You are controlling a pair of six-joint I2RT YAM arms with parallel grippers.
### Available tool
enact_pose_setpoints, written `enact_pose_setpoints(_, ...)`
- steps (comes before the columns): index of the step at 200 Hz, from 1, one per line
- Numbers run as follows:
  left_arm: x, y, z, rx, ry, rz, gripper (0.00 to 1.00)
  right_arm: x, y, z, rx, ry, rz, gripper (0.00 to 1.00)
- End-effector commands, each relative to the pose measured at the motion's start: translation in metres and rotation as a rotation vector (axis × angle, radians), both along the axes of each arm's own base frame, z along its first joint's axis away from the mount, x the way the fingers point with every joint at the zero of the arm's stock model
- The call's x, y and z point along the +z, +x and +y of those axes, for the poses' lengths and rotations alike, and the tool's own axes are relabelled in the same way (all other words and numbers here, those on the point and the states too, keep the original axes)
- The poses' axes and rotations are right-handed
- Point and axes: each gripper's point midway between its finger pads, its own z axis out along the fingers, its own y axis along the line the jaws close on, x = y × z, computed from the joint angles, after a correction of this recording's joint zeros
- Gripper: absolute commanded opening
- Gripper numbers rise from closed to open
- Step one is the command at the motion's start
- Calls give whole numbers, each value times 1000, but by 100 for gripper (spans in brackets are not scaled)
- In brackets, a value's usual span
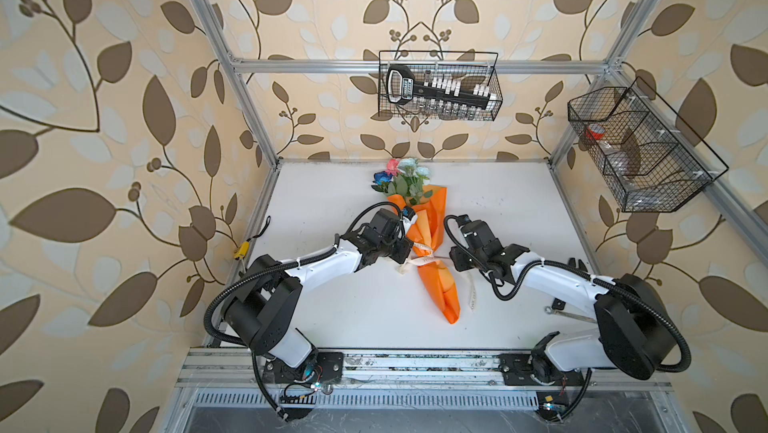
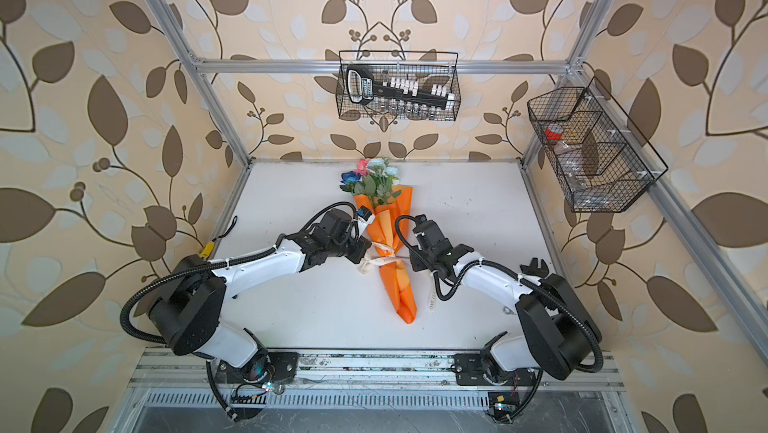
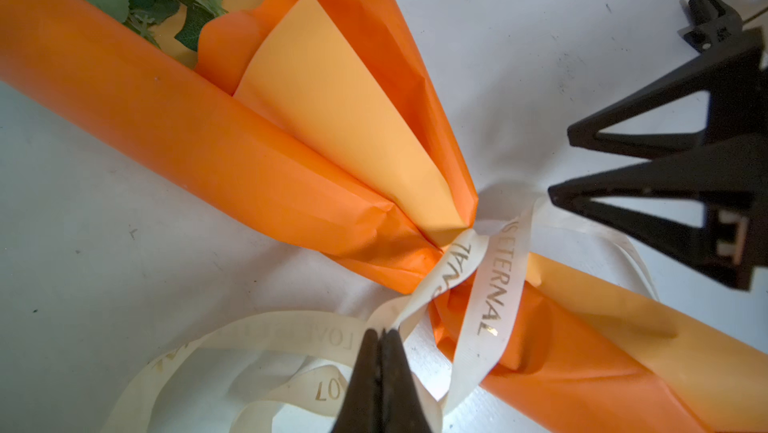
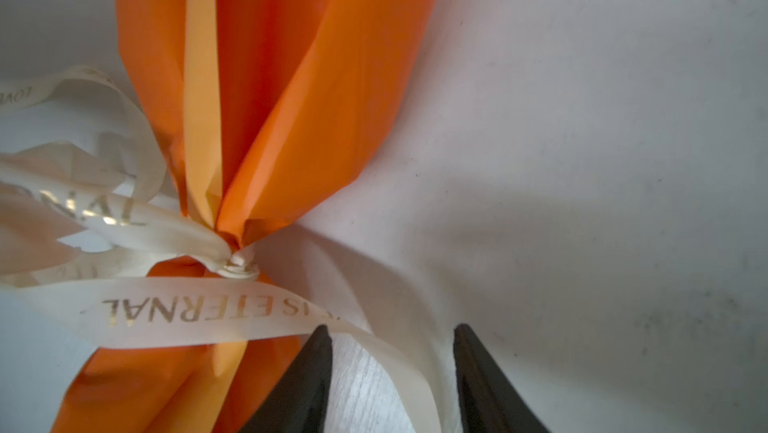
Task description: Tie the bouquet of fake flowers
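A bouquet of fake flowers (image 1: 434, 219) lies flat near the middle of a white counter (image 1: 332, 306), seen in both top views. Its pink, pale and dark blue blooms with green leaves point toward the back wall, and the pointed end of its bright orange wrapping paper points toward the robot's bases. A cream ribbon (image 3: 494, 285) with gold lettering reading "IS ETERNAL" is cinched around the narrow waist of the paper, pinching it in. The right wrist view shows a small knot (image 4: 241, 267) at that waist. Loose loops of ribbon trail on the counter to the left of the bouquet, and one tail runs down its right side. The left hand (image 3: 382, 333) sits just left of the waist, its fingers pressed together on a strand of the ribbon close to the paper. The right hand (image 4: 392, 329) sits just right of the waist with its fingers spread apart. A ribbon strand passes loosely between them, touching one fingertip, ungripped. Two black wire baskets (image 1: 440, 86) hang from the metal frame behind and to the right.
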Motion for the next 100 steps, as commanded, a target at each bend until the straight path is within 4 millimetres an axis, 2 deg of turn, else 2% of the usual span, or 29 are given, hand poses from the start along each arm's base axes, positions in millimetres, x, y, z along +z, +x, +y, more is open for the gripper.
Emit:
enact_pose_setpoints(1, 27, 7, -5, 0, -22, -68, 0, -21, -21, 4, 48, 10, 111, 52)
enact_pose_setpoints(69, 29, 8, -7, -9, -29, -70, 0, -27, -5, 27, 193, -28, 145, 56)
enact_pose_setpoints(100, 27, 8, -8, -11, -26, -65, 0, -32, -6, 39, 242, -11, 161, 56)
